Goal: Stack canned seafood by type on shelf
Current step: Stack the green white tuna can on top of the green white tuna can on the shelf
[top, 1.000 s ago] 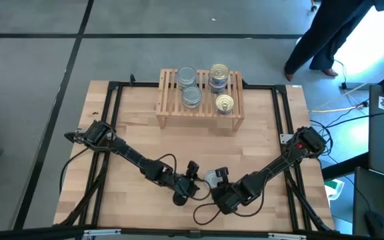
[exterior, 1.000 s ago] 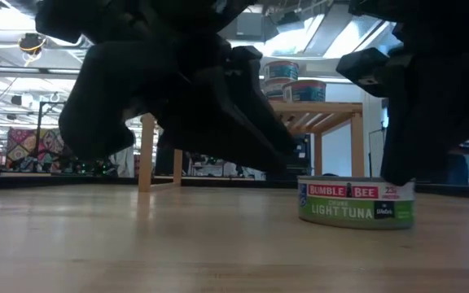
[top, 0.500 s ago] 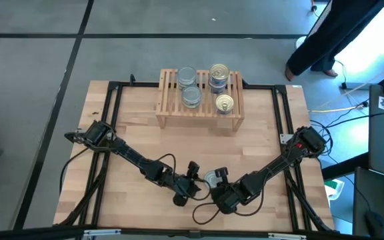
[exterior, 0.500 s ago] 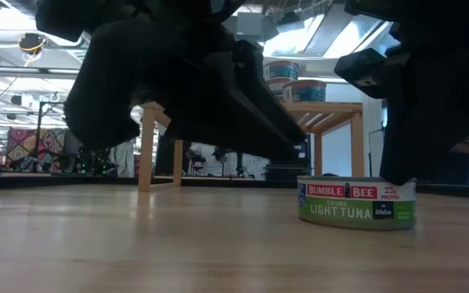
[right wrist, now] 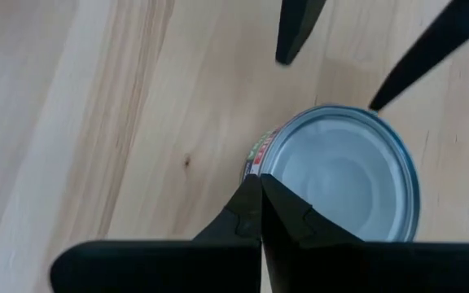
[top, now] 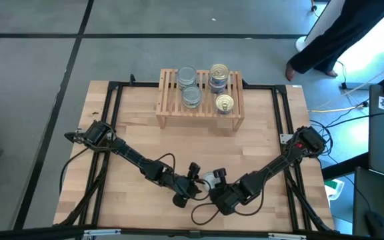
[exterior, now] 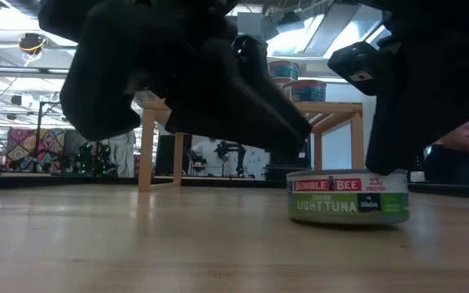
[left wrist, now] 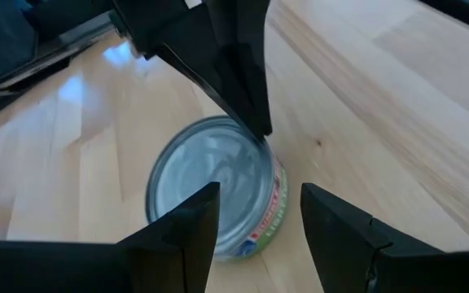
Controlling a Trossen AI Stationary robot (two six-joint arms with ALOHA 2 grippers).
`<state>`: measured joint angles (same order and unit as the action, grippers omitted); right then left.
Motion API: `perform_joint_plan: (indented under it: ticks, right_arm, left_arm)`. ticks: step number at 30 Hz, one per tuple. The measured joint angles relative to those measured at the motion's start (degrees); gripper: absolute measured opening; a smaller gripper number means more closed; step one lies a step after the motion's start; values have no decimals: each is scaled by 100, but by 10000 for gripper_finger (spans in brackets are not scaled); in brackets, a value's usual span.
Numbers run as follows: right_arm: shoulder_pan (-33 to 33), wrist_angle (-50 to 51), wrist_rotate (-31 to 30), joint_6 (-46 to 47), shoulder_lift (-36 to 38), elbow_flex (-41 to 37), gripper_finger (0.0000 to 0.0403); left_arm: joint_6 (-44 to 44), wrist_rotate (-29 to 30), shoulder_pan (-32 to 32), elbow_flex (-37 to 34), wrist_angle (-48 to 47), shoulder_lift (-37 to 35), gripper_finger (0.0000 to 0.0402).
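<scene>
One silver-topped tin (top: 209, 179) with a green and red label (exterior: 348, 197) rests flat on the table near its near edge, between my two grippers. My left gripper (left wrist: 255, 199) is open, and its fingers stand over the tin's (left wrist: 214, 183) left side. My right gripper (right wrist: 259, 183) is shut at the tin's (right wrist: 348, 175) right side. The light-wood shelf (top: 169, 110) stands at the far edge. Silver tins (top: 191, 97) rest on its left part and gold-topped tins (top: 225, 103) on its right. My right gripper's shut fingertips (left wrist: 255, 122) touch the tin's top rim on its labelled side (right wrist: 255, 159). They come slanting down from the table's right. The tin stays flat on the table. My left gripper hovers at the tin; I cannot tell whether a finger touches it.
A black frame (top: 112, 107) runs around the tabletop. Bare wood lies between the grippers and the shelf. A person (top: 332, 33) stands beyond the far right corner, and cables (top: 339, 100) lie on the floor to the right.
The tin has slid a little along the table toward its left, toward my left gripper. My shut right gripper has moved the same way, at the tin's right rim. The left gripper has stayed open near it.
</scene>
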<state>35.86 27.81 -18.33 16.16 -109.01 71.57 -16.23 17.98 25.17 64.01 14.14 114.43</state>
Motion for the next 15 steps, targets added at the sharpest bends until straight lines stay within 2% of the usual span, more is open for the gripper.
perform_joint_plan:
  ticks: [10,15]
  right_arm:
    - [-74,-82,103,-17,9,2,0]
    - [-74,-118,118,-15,9,2,0]
  left_arm:
    - [-17,-111,0,4,155,178,168]
    - [-386,-82,43,4,156,318,168]
